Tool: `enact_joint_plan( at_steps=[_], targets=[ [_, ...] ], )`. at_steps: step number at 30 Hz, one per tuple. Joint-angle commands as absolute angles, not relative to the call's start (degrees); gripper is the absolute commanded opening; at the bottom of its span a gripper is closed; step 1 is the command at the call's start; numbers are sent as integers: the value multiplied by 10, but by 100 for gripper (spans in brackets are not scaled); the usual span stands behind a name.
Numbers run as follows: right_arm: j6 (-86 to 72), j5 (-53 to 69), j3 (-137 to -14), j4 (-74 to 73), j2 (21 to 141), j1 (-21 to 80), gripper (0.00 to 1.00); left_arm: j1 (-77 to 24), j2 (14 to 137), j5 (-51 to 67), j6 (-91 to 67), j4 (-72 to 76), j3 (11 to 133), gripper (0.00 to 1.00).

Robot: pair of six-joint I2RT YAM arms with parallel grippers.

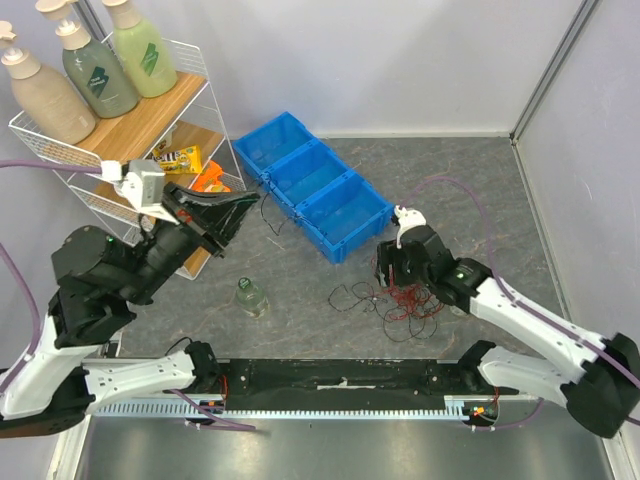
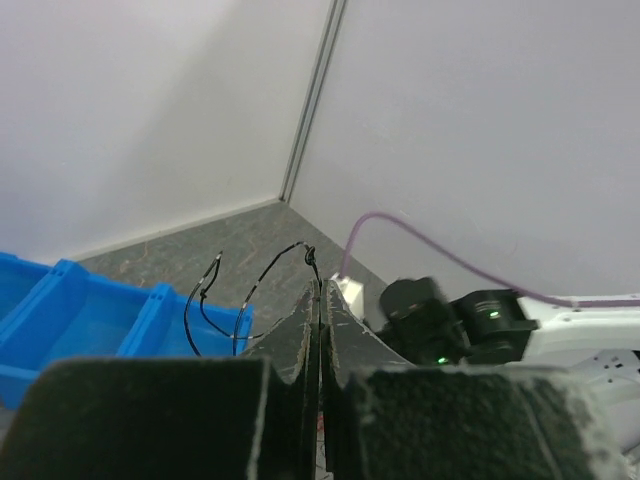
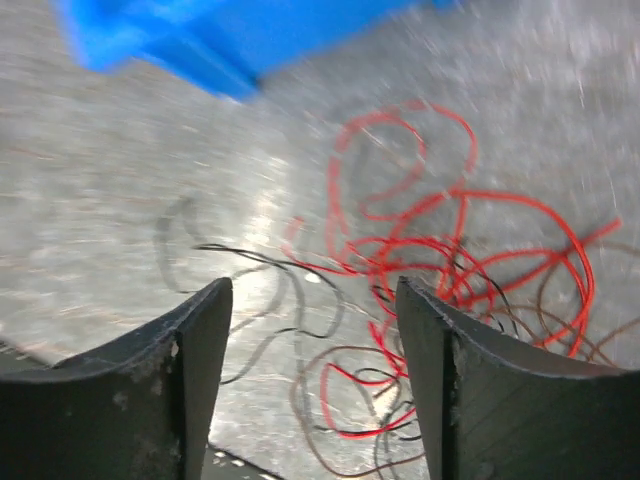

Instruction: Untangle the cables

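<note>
At the right half of the table: cable tangle, one black strand held apart

**Item and place.** On the grey, stone-patterned tabletop (image 1: pixel 470 190), directly under the right gripper (image 1: pixel 395 268), the cables (image 1: pixel 405 300) are laid as a loose heap of red loops. Thin black loops trail out to the heap's left.

**Tools.** The right gripper's jaws are spread wide above the heap, and nothing is held between them. The left gripper (image 1: pixel 245 200) is pressed fully closed on a black strand (image 2: pixel 308 250). That strand is held high, well apart from the heap, beside the blue bins (image 1: pixel 310 185). Whether it is joined to the heap cannot be told.

**Step in hand.** Separation is judged part-done. One black strand is out, and the red mass is unsorted.

**Next move.** A single loop at the heap's edge should be pinched rather than a bundle. Wire this thin is easily missed, or the whole heap dragged along.

**Surroundings.** White walls are met in a far corner. A wire rack (image 1: pixel 40 140) carrying pump bottles (image 1: pixel 100 75) is placed far left. A small capped bottle (image 1: pixel 250 297) is stood on the table.
</note>
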State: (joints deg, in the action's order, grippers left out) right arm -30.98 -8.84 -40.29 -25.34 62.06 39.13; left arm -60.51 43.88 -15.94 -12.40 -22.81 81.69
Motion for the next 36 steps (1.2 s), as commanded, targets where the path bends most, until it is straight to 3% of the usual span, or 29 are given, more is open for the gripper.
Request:
enact_joint_plan(
  at_steps=[1, 5, 12, 21, 36],
  targets=[
    [-248, -41, -478, -239, 543, 424, 77, -606, 477, -198, -156, -254, 811, 2],
    [-239, 25, -492, -193, 503, 427, 83, -606, 528, -210, -174, -293, 824, 2],
    [-296, -100, -492, -247, 503, 427, 81, -604, 626, -232, -169, -271, 860, 2],
    [-323, -108, -434, -288, 437, 427, 76, -571, 750, -302, -161, -210, 885, 2],
    [-308, -130, -390, -299, 414, 427, 77, -443, 948, -163, -282, -259, 882, 4]
  ],
)
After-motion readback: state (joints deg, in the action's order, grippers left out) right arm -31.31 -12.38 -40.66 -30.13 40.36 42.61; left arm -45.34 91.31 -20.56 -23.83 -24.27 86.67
